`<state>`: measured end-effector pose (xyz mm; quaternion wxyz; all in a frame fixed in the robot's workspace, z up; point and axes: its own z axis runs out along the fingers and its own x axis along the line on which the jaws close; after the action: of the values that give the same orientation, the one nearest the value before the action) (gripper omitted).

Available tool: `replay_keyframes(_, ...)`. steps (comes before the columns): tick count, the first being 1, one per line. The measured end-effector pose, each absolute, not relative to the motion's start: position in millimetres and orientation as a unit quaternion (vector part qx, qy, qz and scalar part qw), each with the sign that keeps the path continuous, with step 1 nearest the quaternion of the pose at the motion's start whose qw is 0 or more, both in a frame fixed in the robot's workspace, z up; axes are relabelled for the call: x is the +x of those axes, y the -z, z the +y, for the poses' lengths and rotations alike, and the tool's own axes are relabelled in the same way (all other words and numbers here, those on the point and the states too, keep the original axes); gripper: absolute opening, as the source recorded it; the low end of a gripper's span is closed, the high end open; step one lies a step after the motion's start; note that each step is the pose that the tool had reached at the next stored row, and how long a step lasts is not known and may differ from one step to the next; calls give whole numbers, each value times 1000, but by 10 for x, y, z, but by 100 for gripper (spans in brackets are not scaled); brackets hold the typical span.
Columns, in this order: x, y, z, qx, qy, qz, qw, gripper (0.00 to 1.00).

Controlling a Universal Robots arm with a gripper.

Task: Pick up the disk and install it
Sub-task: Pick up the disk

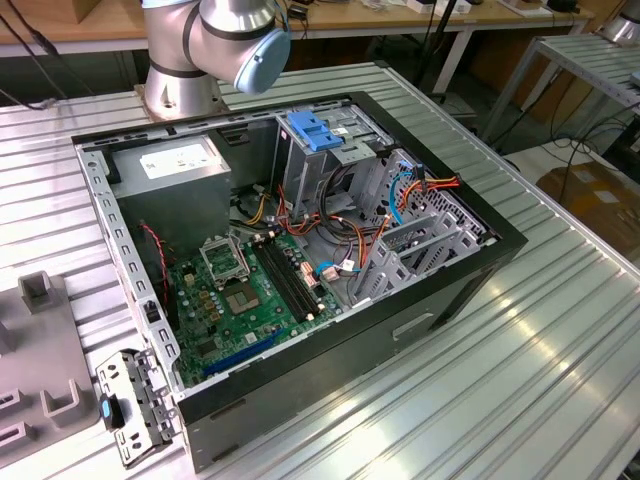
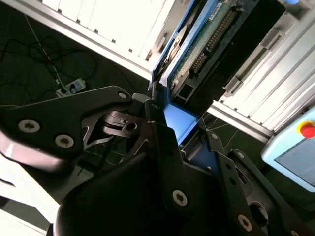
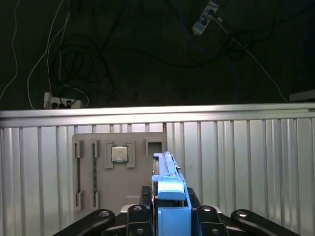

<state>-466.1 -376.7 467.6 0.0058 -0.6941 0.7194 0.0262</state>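
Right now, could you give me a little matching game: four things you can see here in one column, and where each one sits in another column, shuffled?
Things:
1. disk
2. chip
3. green circuit board
4. blue bracket

Places:
A. on top of the metal cage
B. flat on the floor of the computer case
C. clamped in the gripper
D. set in the grey tray

Pairs: 1-C, 2-D, 3-B, 4-A.

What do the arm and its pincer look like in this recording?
The arm is silver metal with a rounded light-blue joint cap. The pincer is matte black, made of flat linkage plates fastened with silver screws.
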Motion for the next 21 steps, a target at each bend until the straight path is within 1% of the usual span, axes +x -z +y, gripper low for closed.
replay_keyframes(17,-4661,-5149,-3767,-694,-26,719,6,37)
replay_keyframes(21,-4661,-5161,-3767,-694,-26,719,6,37)
